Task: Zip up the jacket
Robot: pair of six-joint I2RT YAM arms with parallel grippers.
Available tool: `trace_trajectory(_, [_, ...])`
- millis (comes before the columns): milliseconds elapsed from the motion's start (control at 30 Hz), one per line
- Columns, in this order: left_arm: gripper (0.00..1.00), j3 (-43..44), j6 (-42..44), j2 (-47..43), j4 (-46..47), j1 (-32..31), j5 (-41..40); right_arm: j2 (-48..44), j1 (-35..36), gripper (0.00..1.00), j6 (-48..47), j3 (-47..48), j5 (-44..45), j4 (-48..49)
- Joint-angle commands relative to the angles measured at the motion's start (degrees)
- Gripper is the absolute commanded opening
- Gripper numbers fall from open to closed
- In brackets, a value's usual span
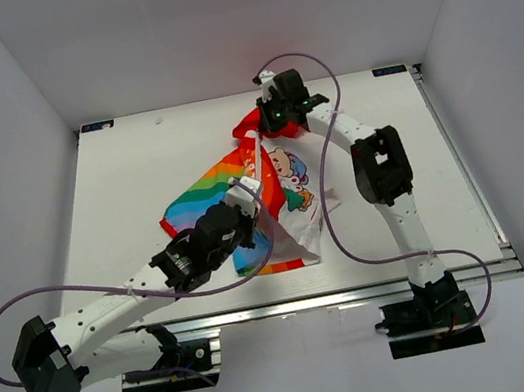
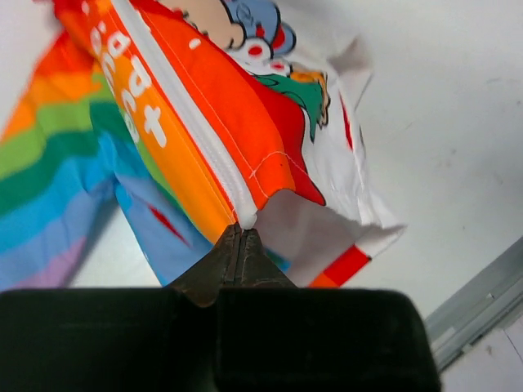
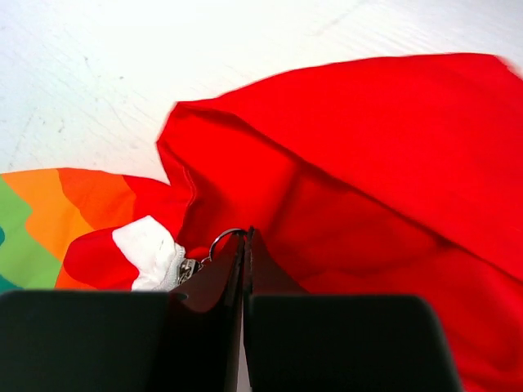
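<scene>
Left end effector (image 2: 239, 233) pinches the jacket (image 2: 221, 98) at its bottom edge; right end effector (image 3: 245, 242) clamps the zipper pull (image 3: 189, 268) by the jacket's hood (image 3: 368, 163).

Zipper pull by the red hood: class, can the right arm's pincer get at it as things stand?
Probably yes: the right pincer looks shut on the zipper pull, at its ring, with no jacket fold covering it.

top external: fixed, high above the near edge of the desk (image 1: 127, 179), looking down; distant, whole desk in frame, jacket (image 1: 279, 203) central.
left wrist: hard against the jacket's lower end, facing up along its white zipper (image 2: 188, 122).
right wrist: hard against the jacket's far end, filled by the red hood (image 3: 368, 163).
shared by all three: the jacket.
</scene>
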Motion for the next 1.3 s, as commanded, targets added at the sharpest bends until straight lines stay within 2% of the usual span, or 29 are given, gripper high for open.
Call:
trace_trajectory(0, [0.0, -1.1, -12.3, -3.4, -8.0, -3.4, 13.9, 4.6, -4.1, 0.0, -2.3, 6.3, 18.7, 20.5])
trace_trajectory(133, [0.0, -6.4, -16.9, -2.5, -9.6, -3.5, 16.0, 4.9, -3.7, 0.0, -1.7, 5.4, 13.7, 25.3])
trace_trajectory(233, [0.0, -6.4, -18.6, 0.1, -10.1, -3.4, 16.7, 1.1, -3.4, 0.0, -1.7, 2.0, 8.9, 26.0])
trace_trajectory(300, [0.0, -5.3, -19.1, 3.2, -10.6, -3.4, 16.7, -3.4, -3.3, 0.28, -1.5, -3.9, 5.8, 27.0])
trace_trajectory(333, [0.14, -3.9, -19.2, 4.3, -11.0, -3.4, 16.7, -5.3, -3.3, 0.37, -0.1, -5.6, 4.9, 26.3])
trace_trajectory(367, [0.29, -2.9, -19.3, 6.0, -11.6, -3.4, 16.6, -7.1, -3.2, 0.69, 0.6, -8.4, 4.4, 25.0])
trace_trajectory(400, [0.39, -1.8, -19.5, 6.6, -12.6, -3.4, 16.1, -9.1, -3.3, 0.84, 1.4, -10.1, 3.7, 23.9])
trace_trajectory(433, [0.51, -0.5, -19.7, 7.0, -15.5, -3.4, 15.0, -13.6, -3.3, 0.89, 1.4, -12.1, 2.6, 22.0])
trace_trajectory(500, [0.66, 2.4, -20.5, 6.3, -17.9, -3.4, 13.7, -19.0, -3.2, 0.89, 2.6, -20.5, 2.6, 20.9])
trace_trajectory(533, [0.87, 2.6, -20.9, 5.4, -19.2, -3.4, 13.0, -24.7, -3.2, 0.89, 2.7, -23.6, 2.0, 20.5])
trace_trajectory(567, [0.98, 2.5, -22.4, 4.2, -19.7, -3.4, 11.0, -27.5, -3.2, 0.89, 2.9, -26.8, 3.6, 19.1])
trace_trajectory(633, [0.98, 1.9, -24.7, 0.0, -21.2, -3.4, 8.0, -36.8, -3.4, 0.89, 4.3, -37.1, 5.4, 16.8])
trace_trajectory(667, [0.98, 1.7, -28.2, -1.2, -22.1, -3.3, 3.6, -39.7, -3.3, 0.89, 4.5, -40.6, 6.6, 15.8])
trace_trajectory(733, [0.98, 2.6, -35.4, -3.3, -28.0, -3.0, -2.6, -49.1, -3.3, 0.89, 7.0, -51.0, 11.5, 13.4])
trace_trajectory(767, [0.98, 3.7, -37.9, -3.5, -30.7, -2.9, -9.0, -51.9, -3.3, 0.89, 7.6, -54.2, 13.7, 11.8])
trace_trajectory(800, [0.98, 6.3, -40.9, -3.0, -36.9, -2.3, -11.6, -57.2, -3.4, 0.89, 8.9, -59.1, 16.3, 10.5])
trace_trajectory(833, [0.98, 7.5, -44.2, -2.6, -39.2, -1.7, -13.6, -59.5, -3.5, 0.89, 9.4, -60.6, 20.2, 8.8])
trace_trajectory(900, [0.98, 10.9, -47.2, -1.5, -44.0, -0.1, -18.3, -64.5, -3.8, 0.89, 11.1, -62.1, 22.0, 1.5])
trace_trajectory(933, [0.98, 12.2, -49.0, -1.0, -45.3, 1.3, -19.0, -66.0, -3.9, 0.89, 12.1, -62.1, 22.8, -1.1])
trace_trajectory(967, [0.98, 13.4, -49.4, -0.4, -46.5, 6.1, -19.1, -67.2, -3.9, 0.89, 13.0, -62.3, 23.0, -5.3])
trace_trajectory(1033, [0.98, 15.9, -47.5, 1.7, -47.6, 13.2, -15.0, -71.0, -3.9, 0.89, 14.9, -63.9, 22.4, -7.4])
trace_trajectory(1067, [0.98, 16.2, -46.2, 2.2, -47.3, 20.0, -13.3, -72.4, -3.9, 0.89, 15.2, -64.8, 22.2, -7.7])
trace_trajectory(1100, [0.98, 17.3, -44.9, 2.8, -47.0, 22.7, -10.8, -75.4, -3.9, 0.89, 15.5, -65.7, 22.0, -6.9])
trace_trajectory(1167, [0.98, 19.0, -43.1, 4.0, -47.6, 26.8, -10.3, -80.2, -3.9, 0.89, 15.9, -68.6, 21.4, -5.0])
trace_trajectory(1267, [0.98, 21.3, -41.7, 3.9, -46.5, 27.7, -11.2, -85.6, -3.9, 0.9, 16.2, -72.1, 22.0, -1.8])
